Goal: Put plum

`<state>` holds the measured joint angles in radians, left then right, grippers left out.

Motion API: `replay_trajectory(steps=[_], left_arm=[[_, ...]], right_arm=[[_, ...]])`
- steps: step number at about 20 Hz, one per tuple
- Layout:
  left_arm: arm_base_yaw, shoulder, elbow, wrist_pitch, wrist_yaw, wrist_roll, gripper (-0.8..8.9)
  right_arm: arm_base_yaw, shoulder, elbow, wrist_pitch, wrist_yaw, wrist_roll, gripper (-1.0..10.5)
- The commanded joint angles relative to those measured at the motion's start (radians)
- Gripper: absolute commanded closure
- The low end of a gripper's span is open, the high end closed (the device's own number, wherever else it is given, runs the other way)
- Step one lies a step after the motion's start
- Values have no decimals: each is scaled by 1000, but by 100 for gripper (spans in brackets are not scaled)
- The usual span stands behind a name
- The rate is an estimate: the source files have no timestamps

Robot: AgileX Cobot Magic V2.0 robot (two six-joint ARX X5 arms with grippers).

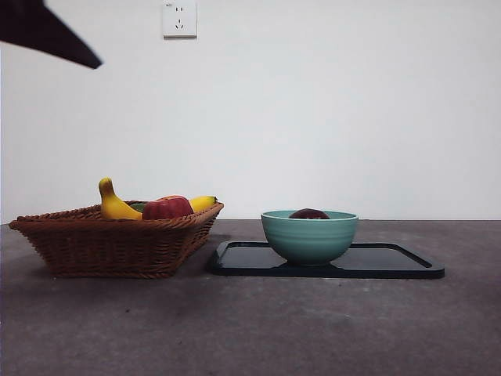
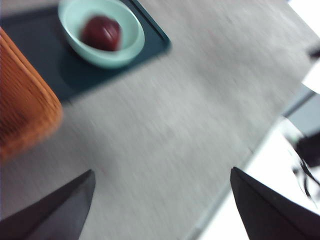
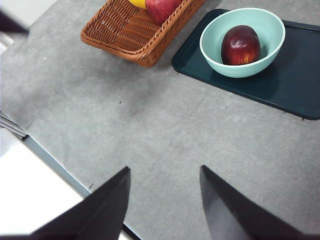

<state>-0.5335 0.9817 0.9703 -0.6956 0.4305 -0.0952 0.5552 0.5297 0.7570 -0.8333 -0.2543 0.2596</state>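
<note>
The plum (image 1: 309, 214), dark maroon and glossy, lies inside the teal bowl (image 1: 309, 239); only its top shows over the rim in the front view. Both wrist views show it from above, the plum (image 2: 101, 33) in the bowl (image 2: 127, 50) and the plum (image 3: 240, 45) in the bowl (image 3: 215, 57). My left gripper (image 2: 162, 172) hangs open high over bare table, well away from the bowl. Also open and holding nothing, my right gripper (image 3: 165, 168) is above the table near its edge. A black arm tip (image 1: 47, 31) shows at the top left corner.
The bowl stands on a dark tray (image 1: 391, 262). Left of it sits a wicker basket (image 1: 117, 243) holding a red apple (image 1: 167, 208) and a banana (image 1: 113, 205). The table's edge (image 3: 55, 165) runs close under the right gripper.
</note>
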Motion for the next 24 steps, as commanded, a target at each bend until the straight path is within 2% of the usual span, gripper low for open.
replay_trajectory(steps=[1,8,13,19,24], left_arm=[[-13,105,91,27,-16,14,381],[-50,532,453,45,-76,107,381],[-58,788,645,106,-95,118,381],[-85,991,725,194,-99,131,381],[-120,1089,725,261,-180,164,381]], right_arm=[[6,2,6,9,-1,5,725],[6,2,6,7,-8,4,725],[6,2,6,-13,-8,3,725],[6,2,6,-38,-7,3,725],[6,2,6,-63,-7,3,725]])
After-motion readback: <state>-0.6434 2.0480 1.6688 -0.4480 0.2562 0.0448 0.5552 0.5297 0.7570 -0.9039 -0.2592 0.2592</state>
